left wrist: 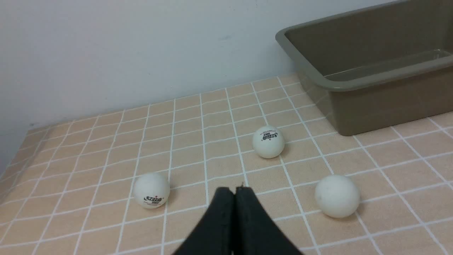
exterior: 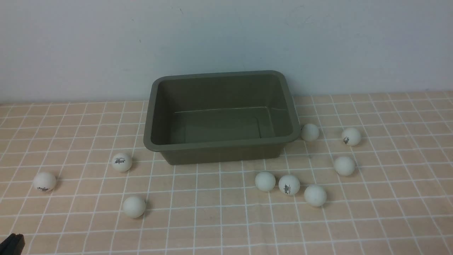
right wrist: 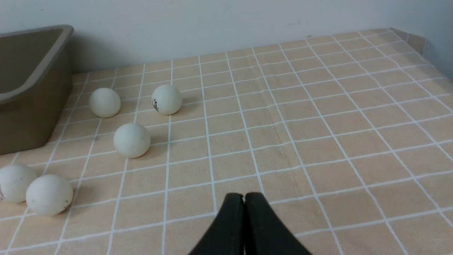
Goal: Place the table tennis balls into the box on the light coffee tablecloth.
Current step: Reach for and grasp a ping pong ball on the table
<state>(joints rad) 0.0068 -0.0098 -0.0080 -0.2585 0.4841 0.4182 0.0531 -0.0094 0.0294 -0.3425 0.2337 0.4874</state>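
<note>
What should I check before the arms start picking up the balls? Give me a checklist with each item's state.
1. Box empty inside: ok.
2. Box upright on the tablecloth: ok.
3. Left pincer empty: ok.
4. Right pincer empty: ok.
5. Pincers open for a grasp: not ok, both shut.
6. All balls inside the box: not ok, nine lie outside.

Nine small matte white spherical table tennis balls are lying scattered (three left, six right, some showing dark logos) around a rectangular olive-green plastic box, which is standing upright, lidless and empty, on a peach-beige, white-gridded tablecloth.
</note>
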